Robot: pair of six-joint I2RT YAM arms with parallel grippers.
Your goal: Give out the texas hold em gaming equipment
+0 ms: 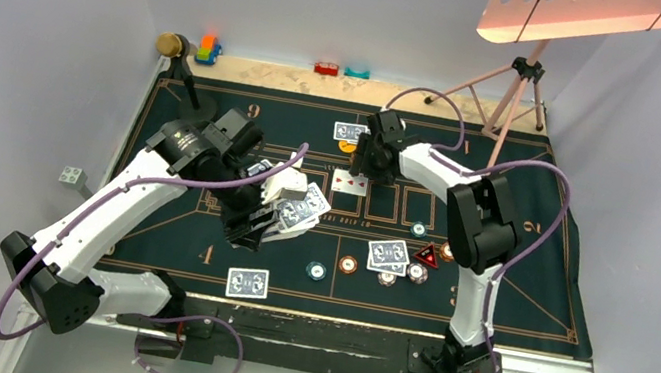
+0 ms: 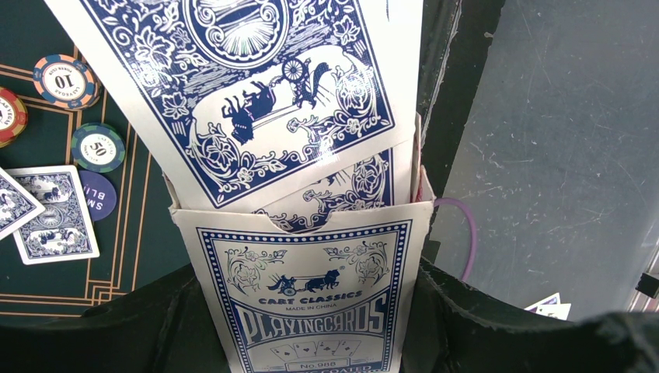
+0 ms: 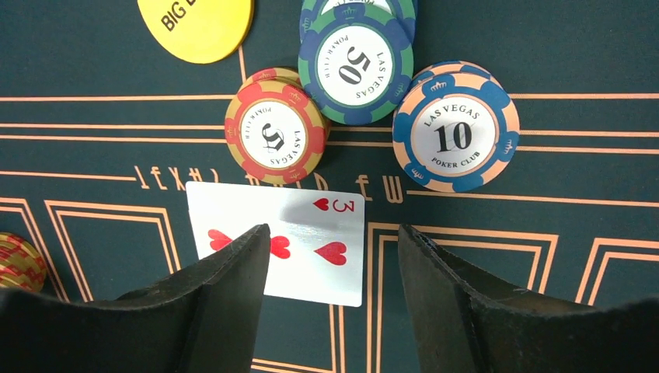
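Left fingers (image 2: pixel 497 334): clenched on card box (image 2: pixel 311 287); right fingers (image 3: pixel 217 311): released, three of hearts (image 3: pixel 326 225) between them; dealing probably in hand; next likely calls for drawing another card.

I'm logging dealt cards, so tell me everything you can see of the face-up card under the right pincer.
A three of hearts, white face with red pips, lying flat, face up on the green felt, close beside three poker chips. The open right pincer hangs over it, one finger hiding a corner.
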